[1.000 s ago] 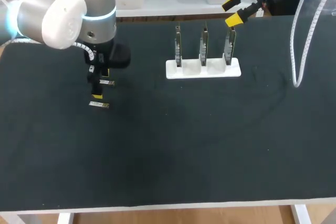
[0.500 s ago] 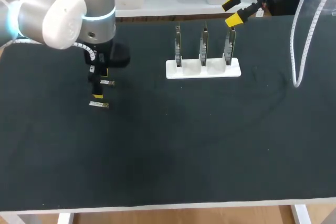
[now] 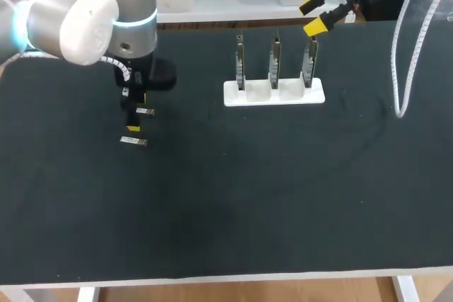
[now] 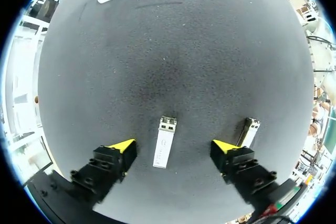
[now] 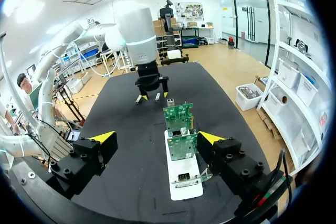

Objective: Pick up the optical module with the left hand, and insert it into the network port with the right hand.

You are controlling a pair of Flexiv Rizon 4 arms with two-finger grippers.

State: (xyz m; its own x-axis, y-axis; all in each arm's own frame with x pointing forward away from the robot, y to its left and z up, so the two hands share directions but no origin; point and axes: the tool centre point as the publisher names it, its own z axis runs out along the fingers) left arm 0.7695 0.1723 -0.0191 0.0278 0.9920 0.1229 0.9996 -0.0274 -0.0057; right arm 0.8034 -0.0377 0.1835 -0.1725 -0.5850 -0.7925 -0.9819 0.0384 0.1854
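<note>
Seen from above, the left end effector (image 3: 136,113) hangs low over the dark matte surface (image 3: 248,196), pointing straight down at a small silver metal optical module (image 3: 145,112), with a second silver module (image 3: 133,141) lying just in front of it. Well apart, toward the far edge, a white rectangular base (image 3: 274,94) holds three upright green circuit boards (image 3: 274,61). The right end effector (image 3: 310,18) hovers above and behind the rightmost board with its fingers spread and nothing in them. From the left wrist, the optical module lies flat between the spread yellow tips, touching neither, so nothing is gripped yet. The second silver module sits just outside one finger (close enough to get nudged, I would guess). The part looks light, rigid and smooth-sided, likely to slip or twist under a skewed pinch. The two long flat sides near mid-length seem the best place to hold it, leaving the connector end free for a handover. From the right wrist, the circuit boards stand in a row just ahead of the open fingers, and the network port is visible on the nearest one. The surface looks faintly textured and should give little slide.
</note>
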